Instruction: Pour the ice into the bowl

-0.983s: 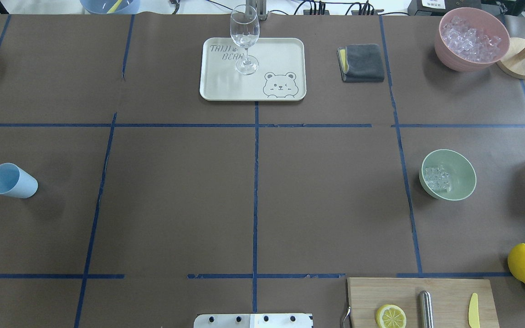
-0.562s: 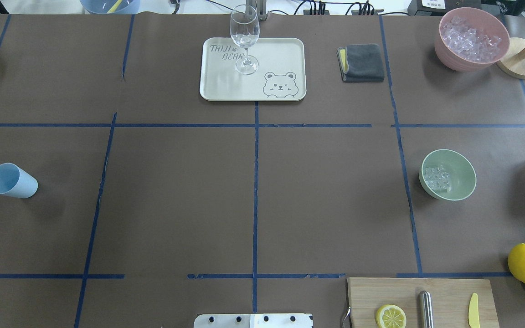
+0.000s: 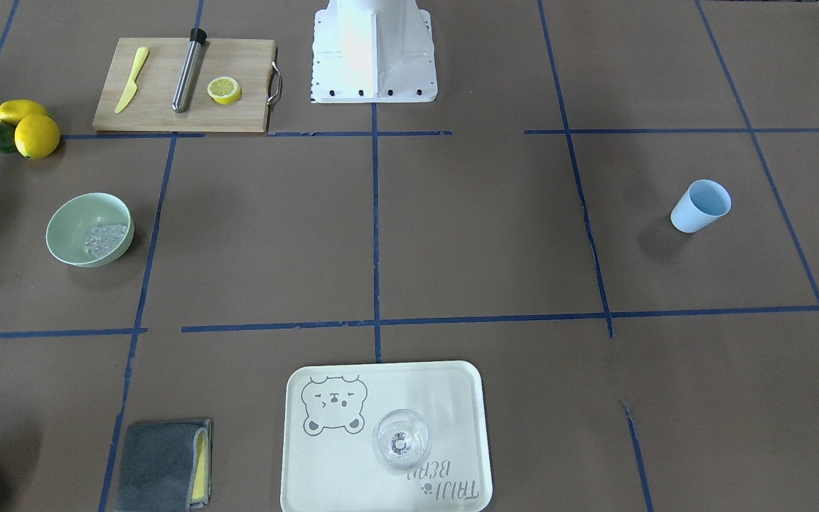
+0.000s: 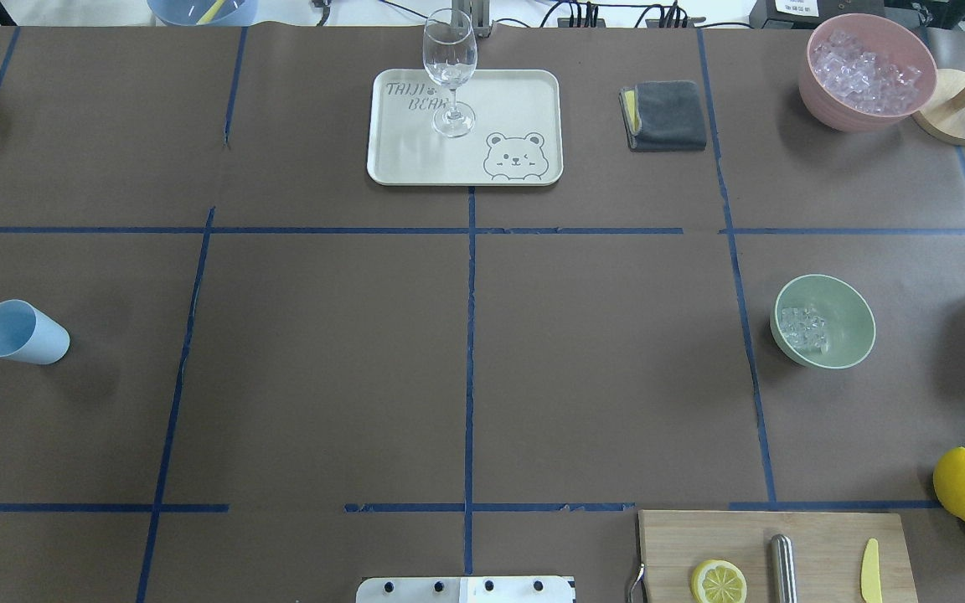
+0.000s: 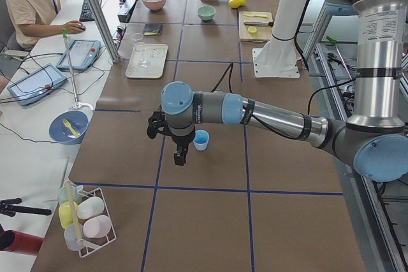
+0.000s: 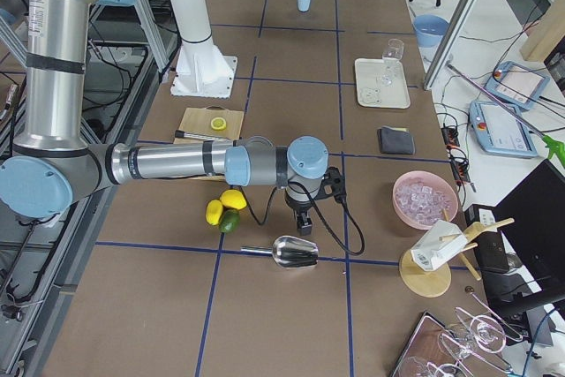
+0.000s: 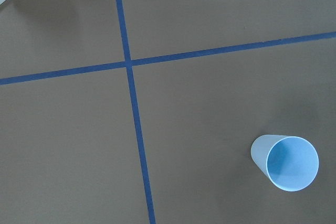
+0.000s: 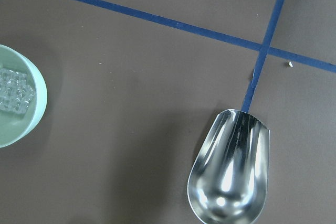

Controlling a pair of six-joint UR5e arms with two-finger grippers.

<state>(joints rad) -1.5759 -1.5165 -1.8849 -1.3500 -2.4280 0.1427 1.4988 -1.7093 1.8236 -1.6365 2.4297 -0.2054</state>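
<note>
cutting board (image 4: 817, 544): nearest the robot's base, lemon half (image 4: 718, 581) on it; no part in the task.
left gripper (image 5: 180, 159): hangs above the table (image 4: 323, 360) near the light blue cup; it shows in the side view only, so cannot tell if the fingers are apart or closed. It does not hold the cup.
light blue cup (image 4: 22, 332): stands upright on the robot's left, well apart from the bowl. The left wrist view looks straight into it and the inside is bare.
right gripper (image 6: 303, 222): hovers over the table's right end, near the scoop; side view only, finger state unreadable.
scoop (image 8: 231, 174): lies on the table, hollow empty, apart from the bowl.
bowl (image 4: 851, 322): pale mint green, upright, mid-depth on the robot's right.
ice (image 4: 802, 327): small cluster of clear cubes inside the bowl, against the inner wall on the side toward the table's centre. No cubes seen on the paper beside it.
tray (image 4: 466, 163): far middle, glass (image 4: 450, 71) standing on it; untouched by the task.
pink container (image 4: 817, 92): far right corner, heaped with cubes; a supply, not the target.
done: judged complete. The ice is in the bowl, the cup is empty and set down, and neither arm is at the bowl.
left: judged nothing for the pour itself; at most parking the arms. Whether more ice is wanted cannot be told.
</note>
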